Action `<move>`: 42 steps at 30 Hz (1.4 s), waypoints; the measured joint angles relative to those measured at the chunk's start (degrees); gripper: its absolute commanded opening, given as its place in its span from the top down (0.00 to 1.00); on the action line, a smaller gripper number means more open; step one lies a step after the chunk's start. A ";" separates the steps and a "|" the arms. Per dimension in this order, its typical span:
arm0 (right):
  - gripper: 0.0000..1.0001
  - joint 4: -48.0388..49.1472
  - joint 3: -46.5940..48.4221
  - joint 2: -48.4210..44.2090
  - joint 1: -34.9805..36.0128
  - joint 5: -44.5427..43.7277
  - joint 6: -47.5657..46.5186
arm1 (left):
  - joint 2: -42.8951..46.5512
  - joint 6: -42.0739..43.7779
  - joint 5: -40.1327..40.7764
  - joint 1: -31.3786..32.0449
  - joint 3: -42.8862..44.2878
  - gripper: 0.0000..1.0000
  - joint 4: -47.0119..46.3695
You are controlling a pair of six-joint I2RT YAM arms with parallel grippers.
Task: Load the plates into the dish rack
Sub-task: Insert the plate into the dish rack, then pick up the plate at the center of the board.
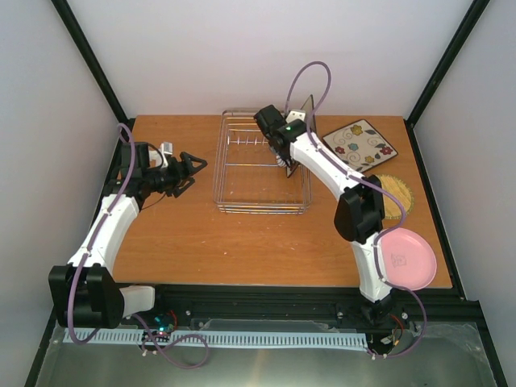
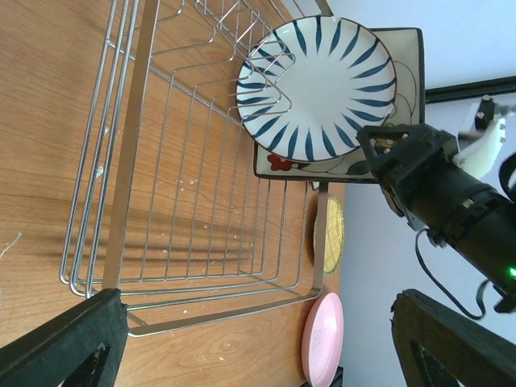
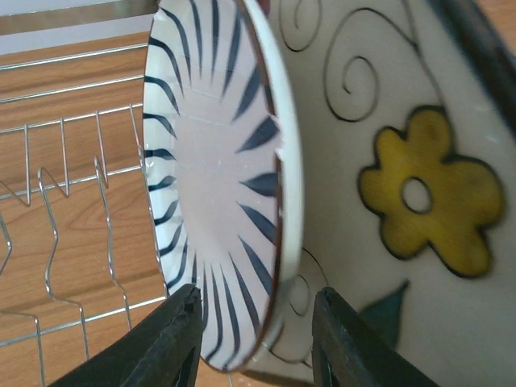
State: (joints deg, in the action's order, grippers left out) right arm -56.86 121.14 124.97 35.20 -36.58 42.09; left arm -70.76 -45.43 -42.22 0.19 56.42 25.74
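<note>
The wooden table (image 1: 242, 242) carries the wire dish rack (image 1: 262, 210), floral plate (image 1: 363, 143), tan plate (image 1: 399, 193) and pink plate (image 1: 411, 258).

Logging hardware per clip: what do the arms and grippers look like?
The left arm and right arm have white rounded shells with black joint housings. A thin purple cable loops along each. The left gripper and right gripper are black, with two tapered fingers. A green light glows near the right wrist.
</note>
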 measured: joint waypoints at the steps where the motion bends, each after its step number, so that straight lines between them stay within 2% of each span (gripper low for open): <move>1: 0.63 -0.28 -0.85 -0.92 0.13 0.02 0.31 | 0.00 0.00 -0.02 -0.07 0.00 0.10 0.00; 10: 0.62 -0.44 -6.16 -7.96 1.07 0.22 1.36 | 0.11 0.09 -0.04 -0.20 -0.02 0.09 0.00; 13: 0.60 -0.44 -7.58 -10.54 2.05 0.50 1.60 | 0.44 1.38 0.11 -0.20 0.02 0.05 0.22; 17: 0.46 -0.39 -11.04 -17.18 3.96 0.96 1.92 | 0.55 6.29 2.03 -0.17 2.38 0.03 3.43; 20: 0.34 0.33 -17.33 -27.36 4.74 0.66 1.20 | 0.55 9.84 3.04 0.33 5.07 0.02 5.11; 23: 0.29 -0.07 -21.20 -37.07 3.08 -0.26 0.90 | 0.57 12.76 5.51 2.01 5.99 0.02 6.19; 27: 0.27 0.04 -27.93 -48.43 -4.48 0.31 0.15 | -0.35 16.13 9.97 3.65 6.01 0.06 8.61; 31: 0.27 0.13 -36.20 -54.88 -14.08 3.74 -1.05 | -6.05 19.06 13.97 3.85 8.37 0.09 10.49; 37: 0.29 0.17 -41.38 -54.88 -23.30 10.93 -4.02 | -17.22 22.51 19.08 4.37 16.68 0.10 12.76; 42: 0.31 2.91 -42.14 -48.54 -33.64 20.06 -5.95 | -18.80 23.58 20.46 4.87 21.68 0.09 13.64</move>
State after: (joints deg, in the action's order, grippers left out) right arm -53.95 79.00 76.42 1.56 -16.51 36.14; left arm -89.56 -21.85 -21.76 5.06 78.11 39.38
